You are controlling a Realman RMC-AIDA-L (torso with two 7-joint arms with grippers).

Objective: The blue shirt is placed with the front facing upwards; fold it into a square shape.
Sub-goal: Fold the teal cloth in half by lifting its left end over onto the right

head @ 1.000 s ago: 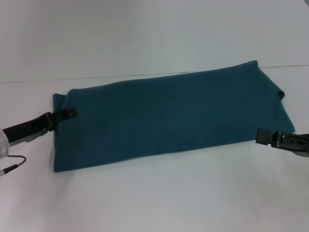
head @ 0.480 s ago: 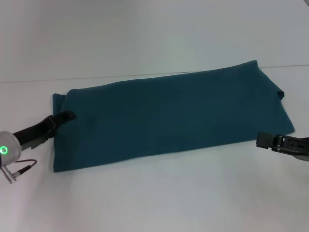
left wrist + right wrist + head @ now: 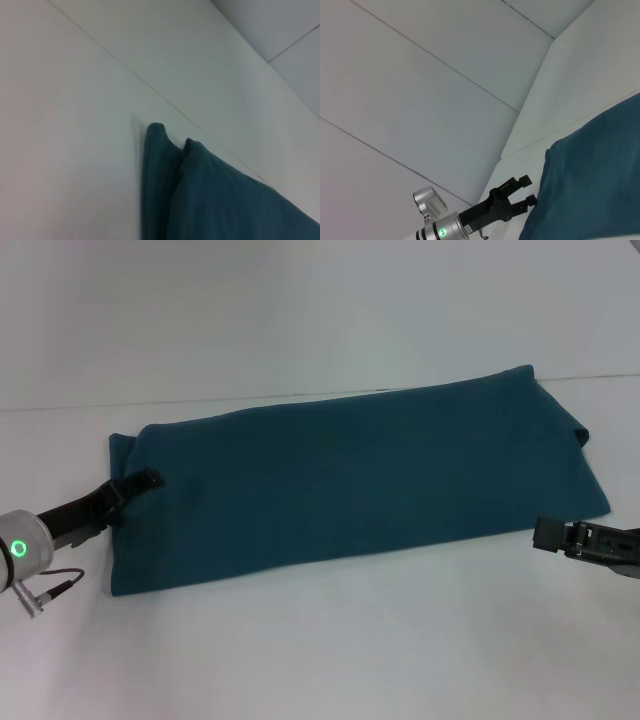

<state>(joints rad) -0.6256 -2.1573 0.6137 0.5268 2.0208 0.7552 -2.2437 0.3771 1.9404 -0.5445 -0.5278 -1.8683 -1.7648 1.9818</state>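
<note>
The blue shirt (image 3: 350,480) lies on the white table as a long teal band with plain cloth up and no print showing. It also shows in the left wrist view (image 3: 220,200) and the right wrist view (image 3: 590,170). My left gripper (image 3: 140,483) is at the shirt's left end, its tip just over the cloth edge. In the right wrist view the left gripper (image 3: 524,191) has its fingers apart beside that edge, holding nothing. My right gripper (image 3: 548,533) hovers just in front of the shirt's right front corner, off the cloth.
The white table (image 3: 330,650) runs wide in front of the shirt. Its back edge meets a pale wall (image 3: 300,310) just behind the shirt. A cable (image 3: 55,585) hangs from the left wrist.
The left arm has turned and come further into view, so its green ring light now shows; its tip stays at the shirt's left edge. The right gripper has drifted slightly toward the table's front.
</note>
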